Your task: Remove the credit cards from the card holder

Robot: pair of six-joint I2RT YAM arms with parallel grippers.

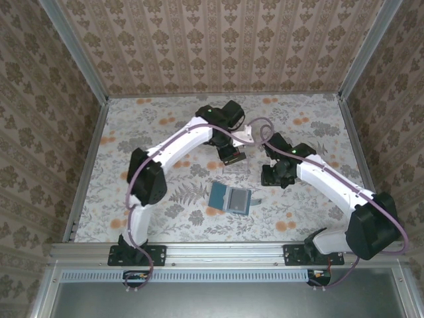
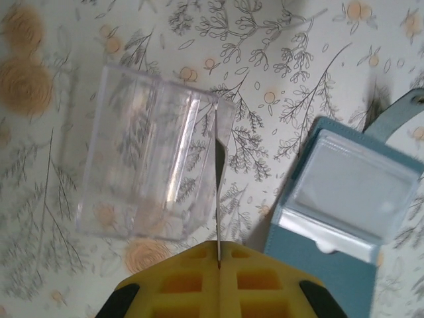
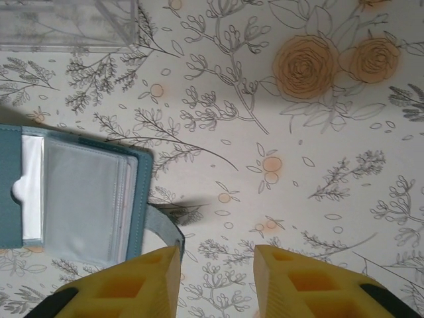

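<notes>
One credit card (image 2: 217,199) shows in the left wrist view, edge-on as a thin dark line. It is pinched upright between the left fingers (image 2: 195,286), whose yellow pads are pressed together on it. Its far end points at the right wall of a clear plastic piece (image 2: 149,162); whether it touches that wall cannot be told.

The card holder (image 2: 344,212) lies open and flat on the floral surface (image 2: 298,66), just beside the clear piece and apart from it. Seen from above, it sits near the middle of the surface between the two arms, on the near side of the clear piece. Its outside is teal-blue. Inside is a stack of glossy see-through sleeves with something pale behind them, and a rounded thumb notch is cut into one edge. Whether any cards sit in those sleeves cannot be told. A narrow strap (image 2: 404,109) of the same teal sticks out from one side, ending in a small snap.

The right fingers (image 3: 152,286) stand apart with only bare surface between them, holding nothing. In the right wrist view the holder is to their left, and the strap reaches close to the left pad. A corner of the clear piece shows at the top left of that view, well clear of the fingers.
</notes>
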